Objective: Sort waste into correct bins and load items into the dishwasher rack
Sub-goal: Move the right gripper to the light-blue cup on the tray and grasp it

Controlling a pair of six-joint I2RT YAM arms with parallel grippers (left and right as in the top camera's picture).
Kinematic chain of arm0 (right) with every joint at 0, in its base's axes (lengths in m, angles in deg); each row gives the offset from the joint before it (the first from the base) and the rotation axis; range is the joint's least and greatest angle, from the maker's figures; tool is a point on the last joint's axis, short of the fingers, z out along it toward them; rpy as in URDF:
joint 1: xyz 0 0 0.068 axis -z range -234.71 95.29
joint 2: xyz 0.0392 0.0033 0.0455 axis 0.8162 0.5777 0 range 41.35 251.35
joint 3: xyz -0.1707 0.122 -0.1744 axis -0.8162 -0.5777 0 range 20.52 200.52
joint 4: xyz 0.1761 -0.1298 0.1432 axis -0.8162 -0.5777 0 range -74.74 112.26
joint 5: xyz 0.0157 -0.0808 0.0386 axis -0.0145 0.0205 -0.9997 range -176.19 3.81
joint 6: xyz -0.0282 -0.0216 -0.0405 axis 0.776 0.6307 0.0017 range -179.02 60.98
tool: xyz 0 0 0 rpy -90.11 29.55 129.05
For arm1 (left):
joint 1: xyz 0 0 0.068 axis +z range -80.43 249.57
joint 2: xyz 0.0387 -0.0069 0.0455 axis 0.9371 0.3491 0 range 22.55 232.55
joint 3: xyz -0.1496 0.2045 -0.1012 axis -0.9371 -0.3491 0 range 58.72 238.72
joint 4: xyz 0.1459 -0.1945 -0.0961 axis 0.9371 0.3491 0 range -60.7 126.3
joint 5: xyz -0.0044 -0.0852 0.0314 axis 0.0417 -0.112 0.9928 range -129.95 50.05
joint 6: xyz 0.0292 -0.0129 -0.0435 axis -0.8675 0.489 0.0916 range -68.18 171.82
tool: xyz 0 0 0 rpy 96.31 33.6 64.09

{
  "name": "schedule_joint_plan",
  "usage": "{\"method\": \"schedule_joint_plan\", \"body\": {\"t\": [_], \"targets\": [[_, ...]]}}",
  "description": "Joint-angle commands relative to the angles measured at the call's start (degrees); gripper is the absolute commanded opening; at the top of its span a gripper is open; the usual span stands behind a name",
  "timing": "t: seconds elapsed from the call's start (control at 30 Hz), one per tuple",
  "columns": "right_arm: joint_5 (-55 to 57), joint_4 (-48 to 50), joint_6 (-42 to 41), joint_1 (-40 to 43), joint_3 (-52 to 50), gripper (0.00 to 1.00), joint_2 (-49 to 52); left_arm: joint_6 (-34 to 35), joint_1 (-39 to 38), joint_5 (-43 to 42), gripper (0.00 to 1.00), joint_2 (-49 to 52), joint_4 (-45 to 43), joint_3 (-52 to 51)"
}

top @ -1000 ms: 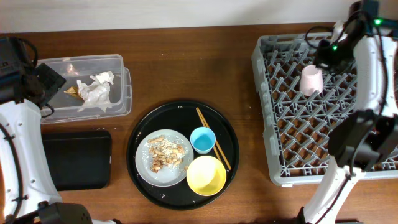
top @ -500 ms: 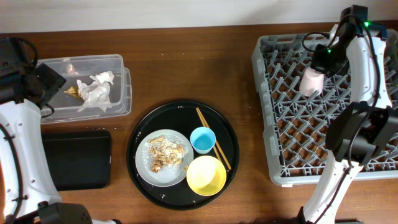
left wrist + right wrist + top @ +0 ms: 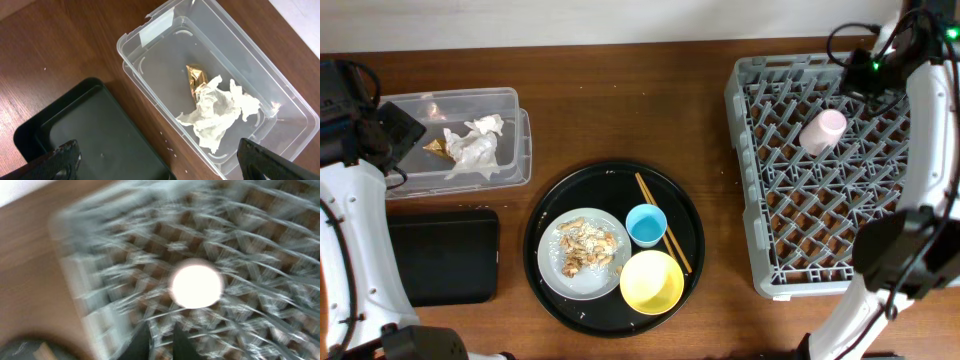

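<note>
The pink cup [image 3: 823, 131] lies tilted on the pegs at the back of the dishwasher rack [image 3: 760, 250], free of any grip. My right gripper [image 3: 868, 75] hovers beyond it, fingers slightly apart and empty. The right wrist view is blurred: the cup [image 3: 196, 286] is a pale blob above my gripper [image 3: 161, 342]. My left gripper [image 3: 165, 167] stands open over the clear tub [image 3: 150, 30], which holds tissue [image 3: 220, 107] and a gold wrapper [image 3: 196, 79]. The plate [image 3: 552, 275] with food scraps [image 3: 585, 245], blue cup [image 3: 646, 224] and yellow bowl [image 3: 651, 282] sit on the round tray.
The round black tray [image 3: 610, 175] also carries chopsticks [image 3: 648, 192] beside the blue cup. A shallow black rectangular tray [image 3: 440, 255] lies in front of the clear tub [image 3: 510, 130] at the left. Bare wood separates the round tray from the rack.
My right gripper has stopped nudging the pink cup and pulled away toward the rack's back right. The cup now rests on the pegs. The left arm has not moved.
</note>
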Motion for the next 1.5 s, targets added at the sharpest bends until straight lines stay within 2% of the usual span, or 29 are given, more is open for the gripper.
{"method": "schedule_joint_plan", "body": {"t": [0.0,0.03,0.1,0.17,0.23,0.33,0.43,0.47,0.5,0.6,0.63,0.73,0.87,0.97,1.1,1.2,1.37,1.47], "targets": [[-19.69,-2.32,7.58,-5.03,0.04,0.28,-5.27,0.31,0.33,0.37,0.99,-0.61,-0.15,0.61],[-21.66,-3.48,8.68,-6.97,0.04,0.32,-5.75,0.31,0.33,0.39,0.99,-0.61,-0.15,0.61],[-22.01,-5.90,11.30,-11.34,0.02,0.54,-5.90,0.31,0.33,0.37,0.99,-0.61,-0.15,0.61],[-21.88,-8.98,12.46,-16.37,-0.13,0.84,-5.18,0.31,0.33,0.39,0.99,-0.61,-0.15,0.61],[-21.53,-12.81,12.46,-21.73,-0.13,0.86,-4.15,0.31,0.33,0.39,0.99,-0.61,-0.15,0.61],[-18.32,-17.81,12.41,-30.58,-0.13,0.83,-2.80,0.31,0.33,0.37,0.99,-0.61,-0.15,0.61],[-16.41,-18.97,12.41,-37.97,-0.94,0.84,-2.51,0.31,0.33,0.39,0.99,-0.61,-0.15,0.61],[-14.71,-18.67,12.37,-42.12,-1.57,0.87,-2.51,0.33,0.33,0.39,0.99,-0.61,-0.15,0.61],[-12.66,-18.08,12.17,-44.68,-2.21,1.00,-2.51,0.31,0.33,0.37,0.99,-0.61,-0.15,0.61],[-5.88,-16.00,8.24,-50.27,-4.48,0.99,-2.49,0.31,0.33,0.37,0.99,-0.61,-0.15,0.61],[-4.02,-14.93,6.38,-51.65,-5.49,0.96,-2.45,0.31,0.33,0.39,0.99,-0.61,-0.15,0.61],[-2.16,-9.29,1.75,-55.82,-10.56,0.78,-2.43,0.31,0.33,0.37,0.99,-0.61,-0.15,0.61],[-2.16,-1.46,-1.40,-58.97,-18.18,0.62,-2.43,0.31,0.33,0.39,0.99,-0.61,-0.15,0.61],[-2.14,3.34,-1.42,-60.02,-23.04,0.57,-2.43,0.31,0.33,0.37,0.99,-0.61,-0.15,0.61],[2.69,7.08,-6.16,-59.95,-27.26,0.52,-2.43,0.31,0.33,0.39,0.99,-0.61,-0.15,0.61],[6.95,7.72,-6.34,-60.00,-29.46,0.52,-2.43,0.31,0.33,0.37,0.99,-0.61,-0.15,0.61],[6.93,10.25,-7.45,-60.00,-32.22,0.51,-2.43,0.31,0.33,0.37,0.99,-0.61,-0.15,0.61],[6.80,13.05,-10.27,-60.02,-35.47,0.46,-2.43,0.31,0.33,0.39,0.99,-0.61,-0.15,0.61]]}}
